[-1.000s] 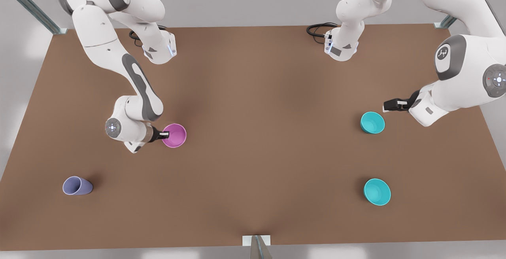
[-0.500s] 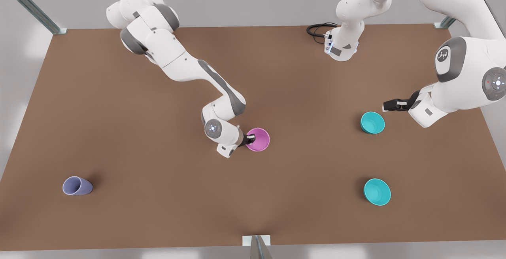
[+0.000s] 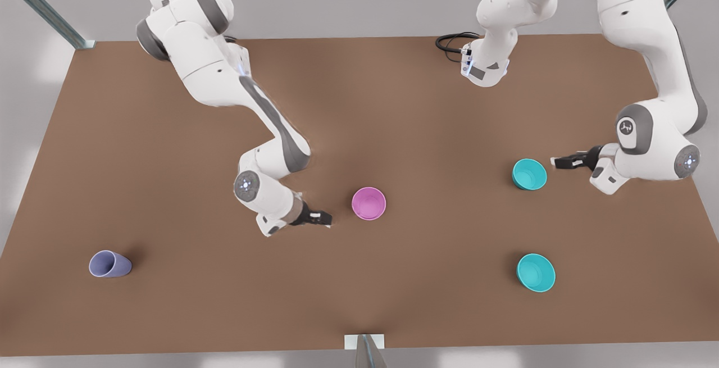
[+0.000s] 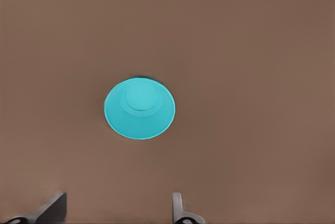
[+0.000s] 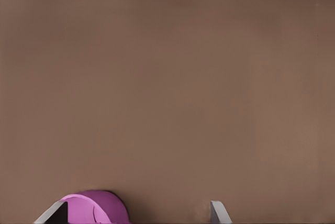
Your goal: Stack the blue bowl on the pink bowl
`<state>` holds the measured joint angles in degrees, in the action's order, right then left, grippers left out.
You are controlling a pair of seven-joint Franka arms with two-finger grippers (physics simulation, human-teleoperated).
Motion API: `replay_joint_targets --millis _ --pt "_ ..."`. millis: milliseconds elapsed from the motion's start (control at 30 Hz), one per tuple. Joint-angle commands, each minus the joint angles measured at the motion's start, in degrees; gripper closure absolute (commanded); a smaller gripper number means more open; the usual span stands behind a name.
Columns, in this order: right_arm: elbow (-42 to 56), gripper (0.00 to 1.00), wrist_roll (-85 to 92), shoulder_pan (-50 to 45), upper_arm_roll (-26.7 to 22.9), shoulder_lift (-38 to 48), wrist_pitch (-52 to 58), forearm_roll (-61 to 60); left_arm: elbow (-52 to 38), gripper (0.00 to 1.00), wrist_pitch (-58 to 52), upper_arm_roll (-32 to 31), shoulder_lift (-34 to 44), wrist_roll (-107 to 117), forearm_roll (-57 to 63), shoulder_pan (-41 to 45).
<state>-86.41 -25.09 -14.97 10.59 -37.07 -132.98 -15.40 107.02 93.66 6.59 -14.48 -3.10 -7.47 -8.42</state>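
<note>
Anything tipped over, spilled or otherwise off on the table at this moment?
One thing: the lavender cup lies on its side near the front view's left edge. The pink bowl and both blue bowls sit upright, apart. Nothing is spilled or visibly damaged.

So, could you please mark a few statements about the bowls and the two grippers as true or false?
1. The pink bowl stands on the table with no gripper touching it. True.
2. The right gripper is shut on the pink bowl. False: it is open, just off the bowl on the front view's left.
3. A blue bowl sits inside the pink bowl. False: the blue bowl and the other blue bowl both stand apart on the front view's right.
4. The left gripper is open beside the blue bowl. True.
</note>
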Motion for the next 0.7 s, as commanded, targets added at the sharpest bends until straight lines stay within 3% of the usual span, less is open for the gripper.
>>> replay_joint_targets --millis 0,33,67,133,267,367,500,567,667 --pt "-0.5 0.00 14.1 6.7 0.0 2.3 20.7 5.8 5.2 0.00 16.9 4.4 0.2 -30.2 -3.4 1.4" --pt "-0.9 0.00 17.4 10.0 0.0 2.4 23.8 8.2 7.5 0.00 20.4 5.2 0.0 -34.4 -3.6 1.3" --pt "-3.2 0.00 18.2 11.1 0.0 2.7 22.9 18.9 10.0 0.00 25.1 5.5 -0.8 -35.1 -3.7 1.1" --pt "-5.2 0.00 27.7 16.9 0.0 6.9 24.4 23.5 10.4 0.00 26.3 6.1 -4.1 -38.4 -7.8 -0.1" --pt "6.2 0.00 44.6 21.6 0.0 10.0 36.0 23.3 13.6 0.00 34.0 6.1 -6.4 -42.2 -8.3 0.2" --pt "7.0 0.00 42.8 21.3 0.3 18.1 39.9 22.9 15.5 0.00 34.1 6.0 -7.4 -43.4 -10.5 0.7" --pt "18.4 0.00 36.2 21.3 0.0 19.9 59.5 22.9 15.6 0.00 35.1 6.0 -9.9 -43.5 -11.0 0.8" --pt "16.5 0.00 31.3 21.1 0.1 24.1 59.9 23.4 15.6 0.00 35.1 6.0 -10.6 -43.5 -11.2 1.0" --pt "13.2 0.00 27.2 20.5 0.2 27.0 59.4 23.0 15.6 0.58 34.8 5.9 -11.0 -43.3 -11.7 1.0"
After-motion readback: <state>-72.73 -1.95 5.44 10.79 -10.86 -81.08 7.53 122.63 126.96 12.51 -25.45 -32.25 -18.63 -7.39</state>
